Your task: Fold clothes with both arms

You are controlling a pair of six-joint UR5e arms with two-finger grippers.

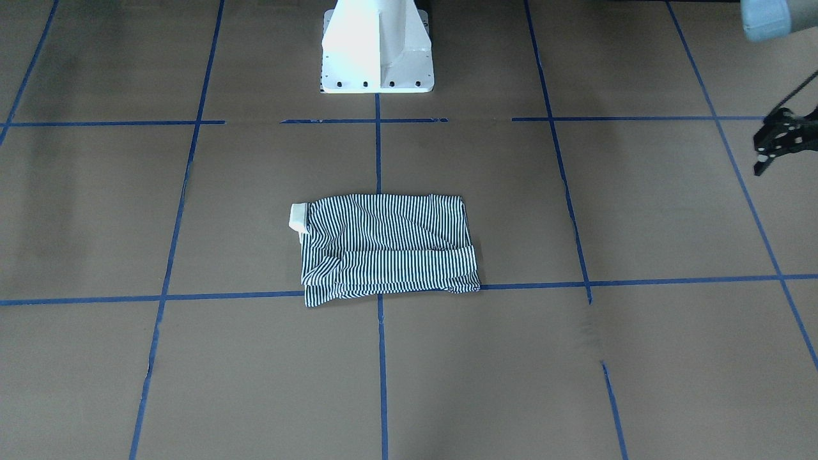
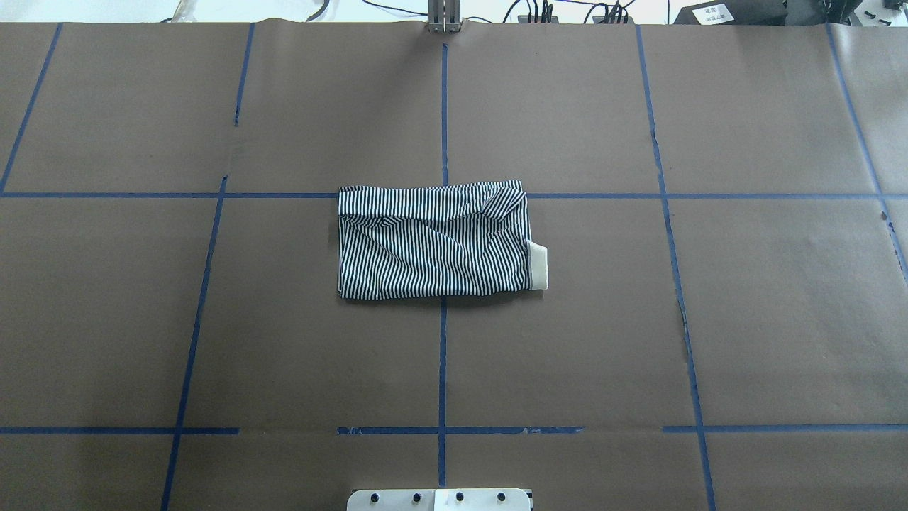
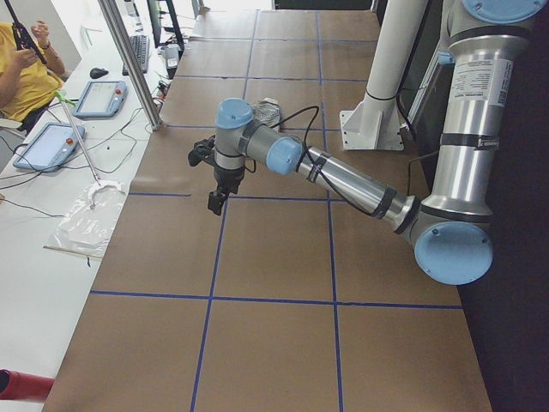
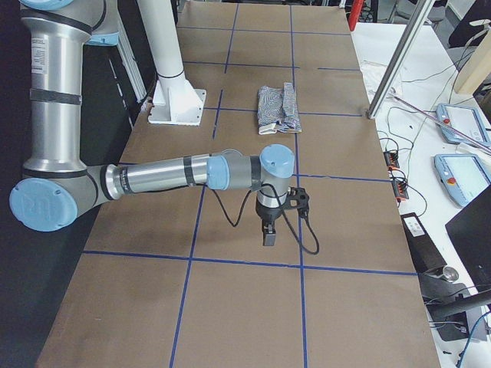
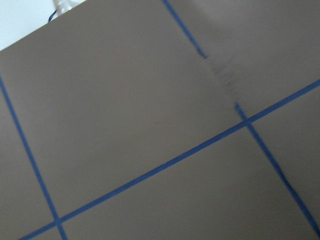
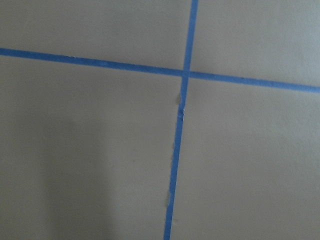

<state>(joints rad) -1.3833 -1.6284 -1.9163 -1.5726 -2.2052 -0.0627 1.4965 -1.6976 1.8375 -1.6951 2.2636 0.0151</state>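
the thin-striped navy-and-white polo shirt [image 2: 433,245] is lying folded into a flat rectangle at the middle of the brown paper-covered table [image 2: 213,319], straddling a blue tape line [image 2: 443,355], its cream collar [image 2: 539,265] poking out toward the robot's right. the black left gripper [image 1: 773,144] and black right gripper [image 4: 268,230] are hanging over bare paper, well apart from it; their jaws are wide open. a white label [image 2: 713,12] at the far edge is showing print too small to read.

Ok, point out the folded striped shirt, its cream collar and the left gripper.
striped shirt [image 2: 433,245]: overhead exterior view, middle of folded body.
cream collar [image 2: 540,266]: overhead exterior view, band protruding at shirt's end.
left gripper [image 1: 767,150]: exterior front-facing view, between its black fingers.
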